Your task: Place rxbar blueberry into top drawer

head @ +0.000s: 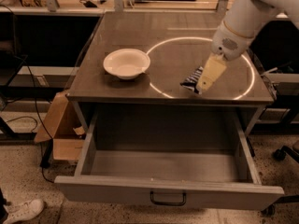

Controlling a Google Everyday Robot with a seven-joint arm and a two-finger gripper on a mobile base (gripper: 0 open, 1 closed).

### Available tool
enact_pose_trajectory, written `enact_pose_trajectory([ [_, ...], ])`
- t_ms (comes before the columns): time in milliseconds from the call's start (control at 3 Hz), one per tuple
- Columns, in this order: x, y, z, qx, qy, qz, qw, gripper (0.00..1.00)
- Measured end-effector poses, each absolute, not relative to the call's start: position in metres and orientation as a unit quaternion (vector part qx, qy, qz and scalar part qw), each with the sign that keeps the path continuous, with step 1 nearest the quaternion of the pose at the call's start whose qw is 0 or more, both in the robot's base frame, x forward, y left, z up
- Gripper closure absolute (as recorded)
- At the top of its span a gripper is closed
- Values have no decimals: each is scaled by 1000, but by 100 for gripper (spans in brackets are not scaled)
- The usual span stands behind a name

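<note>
The rxbar blueberry (pixel 189 81), a small dark-wrapped bar, hangs from the tips of my gripper (pixel 201 86) just above the front right part of the tabletop, close to its front edge. The gripper's cream fingers (pixel 211 73) are shut on the bar and point down and to the left from the white arm at the upper right. The top drawer (pixel 117 190) stands pulled wide open below the tabletop, with a dark handle (pixel 168 199) on its front panel. Nothing shows inside it.
A white bowl (pixel 126 63) sits on the left of the brown tabletop (pixel 121 31). A bright ring of light (pixel 156 90) lies on the table's right half. A cardboard box (pixel 60 129) stands on the floor at left, a shoe (pixel 21 211) at bottom left.
</note>
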State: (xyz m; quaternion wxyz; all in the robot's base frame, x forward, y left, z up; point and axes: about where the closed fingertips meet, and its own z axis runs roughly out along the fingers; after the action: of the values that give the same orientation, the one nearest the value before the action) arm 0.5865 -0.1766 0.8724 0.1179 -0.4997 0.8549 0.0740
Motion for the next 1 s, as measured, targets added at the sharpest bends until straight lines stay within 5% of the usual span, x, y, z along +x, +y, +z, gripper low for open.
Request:
enact_pose_trajectory([
  [1000, 538, -195, 868, -482, 864, 89, 115, 100],
])
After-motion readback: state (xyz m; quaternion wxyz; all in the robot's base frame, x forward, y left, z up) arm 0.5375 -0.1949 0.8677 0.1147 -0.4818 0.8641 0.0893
